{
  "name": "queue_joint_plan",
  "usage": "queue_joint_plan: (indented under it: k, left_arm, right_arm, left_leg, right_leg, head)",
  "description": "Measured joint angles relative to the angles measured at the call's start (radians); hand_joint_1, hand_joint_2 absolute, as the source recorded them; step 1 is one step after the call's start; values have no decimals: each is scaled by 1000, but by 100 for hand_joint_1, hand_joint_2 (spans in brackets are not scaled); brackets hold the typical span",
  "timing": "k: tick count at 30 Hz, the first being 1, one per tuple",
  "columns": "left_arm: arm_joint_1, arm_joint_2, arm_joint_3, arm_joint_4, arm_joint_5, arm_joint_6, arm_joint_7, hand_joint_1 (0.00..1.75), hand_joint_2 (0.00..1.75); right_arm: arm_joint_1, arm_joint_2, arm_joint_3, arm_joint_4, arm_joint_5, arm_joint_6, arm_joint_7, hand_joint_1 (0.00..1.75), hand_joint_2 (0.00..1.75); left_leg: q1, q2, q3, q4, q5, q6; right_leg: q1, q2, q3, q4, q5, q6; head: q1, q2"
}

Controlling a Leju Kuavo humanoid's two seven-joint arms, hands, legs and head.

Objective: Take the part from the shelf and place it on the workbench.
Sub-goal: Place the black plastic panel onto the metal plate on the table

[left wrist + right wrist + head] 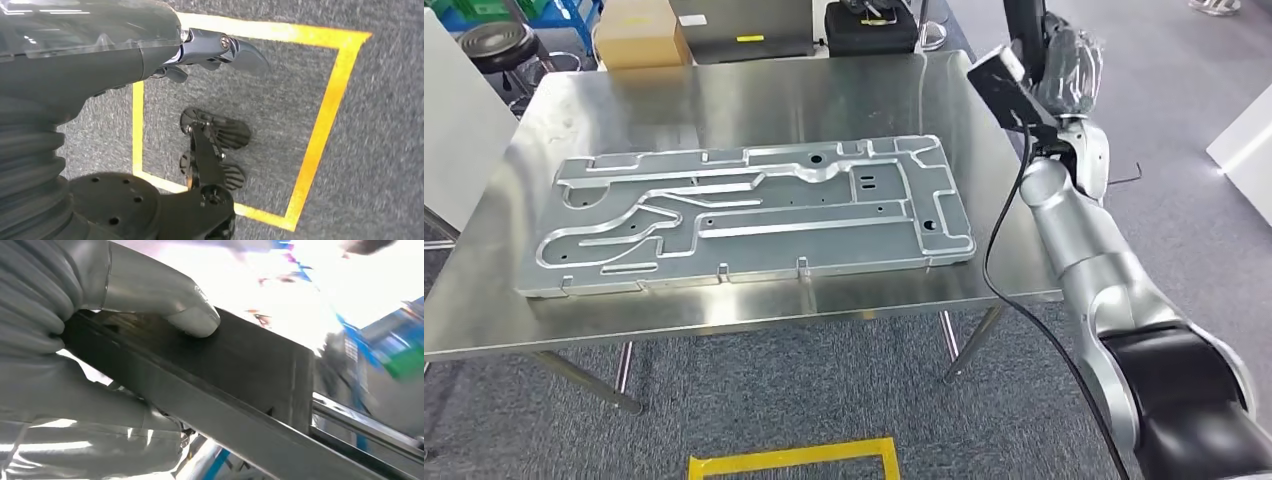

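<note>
My right hand (1072,65) is raised beyond the far right corner of the steel workbench (754,90) and grips a long black bar-shaped part (1027,25) that runs up out of the picture. In the right wrist view the grey thumb (165,300) presses on the flat dark face of the part (240,370), with the other fingers wrapped beneath it. My left hand (220,50) hangs over the carpet, its fingers apart and holding nothing.
A large machined aluminium plate (754,215) covers most of the workbench. A cardboard box (639,35), a black stool (499,45) and a black case (869,30) stand behind it. Yellow floor tape (794,460) marks a square in front. A white unit (1244,140) stands at the right.
</note>
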Motion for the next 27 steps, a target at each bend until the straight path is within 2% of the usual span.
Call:
queue_joint_plan:
  k: [2,4,7,8,9,10,12,13,14,17,19,20,22,23,24,25,27]
  left_arm:
    - [-4,1,-4,0,-3,-1,0,0,175]
    - [-6,2,-8,0,-4,-2,-1,0,175]
    - [-12,2,-11,0,-5,-5,-3,0,175]
    - [-13,2,-13,0,-5,-6,-4,0,175]
    - [-15,2,-15,0,-5,-7,-5,0,175]
    - [-16,2,-16,0,-5,-8,-6,0,175]
    - [-18,4,-19,0,-5,-9,-8,0,175]
    - [-19,5,-20,0,-7,-9,-10,0,175]
    - [-18,5,-21,0,-10,-9,-13,0,175]
    - [-16,7,-26,0,-22,-6,-21,0,175]
    - [-19,8,-31,0,-31,-1,-26,0,175]
    - [-22,8,-35,0,-35,3,-28,0,175]
    - [-29,9,-44,0,-43,10,-30,0,175]
    - [-31,9,-47,0,-47,14,-32,0,175]
    - [-32,9,-50,0,-49,16,-33,0,175]
    - [-32,10,-52,0,-53,18,-35,0,175]
    - [-32,9,-58,0,-60,23,-40,0,175]
  right_arm:
    - [-33,7,49,81,114,20,60,175,175]
    - [-62,22,99,144,210,61,103,175,175]
    - [-98,61,189,227,368,173,140,175,175]
    - [-103,76,223,254,418,221,146,175,175]
    - [-104,91,255,278,458,263,148,175,175]
    - [-104,105,285,299,492,297,150,175,175]
    - [-103,130,336,332,538,332,147,175,175]
    - [-104,140,356,346,554,338,141,175,175]
    - [-104,149,374,358,569,341,132,175,175]
    - [-99,169,424,386,603,339,99,175,175]
    - [-93,179,446,397,610,329,71,175,175]
    - [-88,182,453,402,611,319,55,175,175]
    - [-68,188,463,412,610,295,31,175,175]
    - [-53,191,467,417,608,284,21,175,175]
    - [-36,193,469,422,603,274,12,175,175]
    - [-20,196,470,426,597,265,5,175,175]
    - [5,200,470,433,579,241,-5,175,175]
  left_leg:
    - [0,0,0,1,-4,-11]
    - [1,3,-19,47,-32,-23]
    - [6,6,-117,236,-105,-36]
    - [6,6,-143,278,-109,-37]
    - [7,6,-152,281,-95,-38]
    - [7,6,-142,246,-63,-36]
    - [5,6,-85,106,13,-28]
    - [3,6,-61,48,35,-22]
    - [2,6,-46,13,45,-18]
    - [3,6,-40,-5,41,-5]
    - [8,7,-33,-12,42,4]
    - [9,8,-29,-15,41,9]
    - [9,7,-25,-15,38,15]
    - [9,6,-22,-15,36,16]
    - [9,5,-19,-14,33,16]
    - [10,3,-15,-13,30,14]
    - [9,1,-9,-8,21,8]
  right_leg:
    - [-3,0,4,-8,-2,-10]
    - [-7,-1,11,-14,-3,-22]
    - [-5,1,19,-15,-8,-33]
    - [-4,2,23,-14,-11,-35]
    - [-3,3,27,-14,-14,-35]
    - [-3,4,32,-13,-18,-34]
    - [0,4,37,-10,-26,-30]
    - [2,3,36,-8,-29,-27]
    - [4,2,35,-7,-32,-24]
    - [5,2,34,-7,-36,-11]
    - [4,2,18,31,-62,-2]
    - [2,2,-5,79,-87,2]
    - [-2,2,-71,209,-140,9]
    - [-5,1,-99,257,-149,11]
    - [-7,1,-111,269,-139,12]
    - [-9,1,-104,242,-111,12]
    - [-9,-1,-50,111,-37,7]
  head:
    - [0,0]
    - [0,0]
    - [0,0]
    - [0,0]
    - [0,0]
    - [0,0]
    - [0,0]
    - [0,0]
    - [0,0]
    - [0,0]
    - [0,0]
    - [0,0]
    - [0,0]
    - [0,0]
    - [0,0]
    - [0,0]
    - [0,0]
